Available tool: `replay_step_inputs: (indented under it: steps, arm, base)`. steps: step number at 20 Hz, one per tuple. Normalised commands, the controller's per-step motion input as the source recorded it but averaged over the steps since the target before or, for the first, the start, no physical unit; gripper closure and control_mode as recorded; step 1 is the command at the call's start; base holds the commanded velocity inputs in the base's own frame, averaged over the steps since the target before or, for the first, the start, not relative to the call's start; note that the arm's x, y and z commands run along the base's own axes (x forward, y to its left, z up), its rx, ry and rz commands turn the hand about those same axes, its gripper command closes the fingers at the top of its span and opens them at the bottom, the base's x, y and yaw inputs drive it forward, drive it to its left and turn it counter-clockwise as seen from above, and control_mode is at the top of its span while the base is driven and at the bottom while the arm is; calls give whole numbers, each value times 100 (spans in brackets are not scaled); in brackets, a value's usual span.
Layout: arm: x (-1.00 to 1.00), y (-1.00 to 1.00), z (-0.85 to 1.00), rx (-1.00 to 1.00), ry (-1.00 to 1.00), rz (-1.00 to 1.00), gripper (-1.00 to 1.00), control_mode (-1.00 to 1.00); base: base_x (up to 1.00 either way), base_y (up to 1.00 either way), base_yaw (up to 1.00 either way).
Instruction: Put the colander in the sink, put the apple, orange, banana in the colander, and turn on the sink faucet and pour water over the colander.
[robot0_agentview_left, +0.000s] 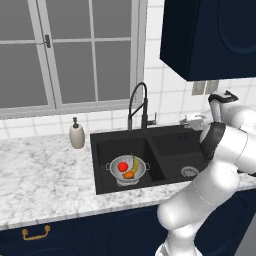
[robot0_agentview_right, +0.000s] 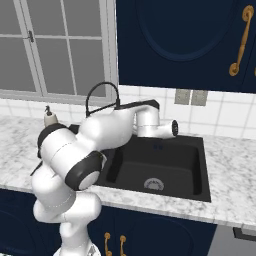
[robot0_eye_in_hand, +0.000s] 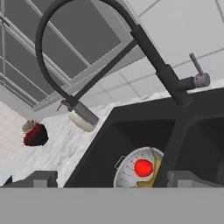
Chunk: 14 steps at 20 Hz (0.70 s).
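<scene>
While the colander (robot0_agentview_left: 128, 170) sat in the left basin of the sink (robot0_agentview_left: 165, 142), it held all three fruits: the apple (robot0_agentview_left: 122, 166) on the left, the banana (robot0_agentview_left: 135, 163) curving along the right side, and the orange (robot0_agentview_left: 129, 175) toward the front rim. From the hand view, the apple (robot0_eye_in_hand: 143, 167) showed bright red inside the perforated bowl, with a strip of banana (robot0_eye_in_hand: 156, 165) beside it. The faucet (robot0_agentview_left: 138, 105) rose behind the basins, its arc bending toward the left basin and its spout (robot0_eye_in_hand: 83, 116) hanging above the bench's marble near the sink's far corner as the hand camera saw it. Its small lever (robot0_eye_in_hand: 198, 74) stuck out to the side of the stem. A beige soap dispenser (robot0_agentview_left: 77, 133) stood on the bench (robot0_agentview_left: 45, 170) left of the sink. The arm reached over the right basin, close to the faucet, and the jaws stood wide apart, gripping nothing.
</scene>
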Motion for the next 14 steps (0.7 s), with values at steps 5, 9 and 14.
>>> replay_step_inputs:
  steps: [5,9,14]
  arm:
    - [12,60,-8,0,-14,0,-100,-100]
    - [60,19,0,1,-2,0,-100,-100]
    - [61,0,-8,0,1,0,-100,-100]
  base:
    - [0,0,0]
    - [0,0,0]
    - [0,0,0]
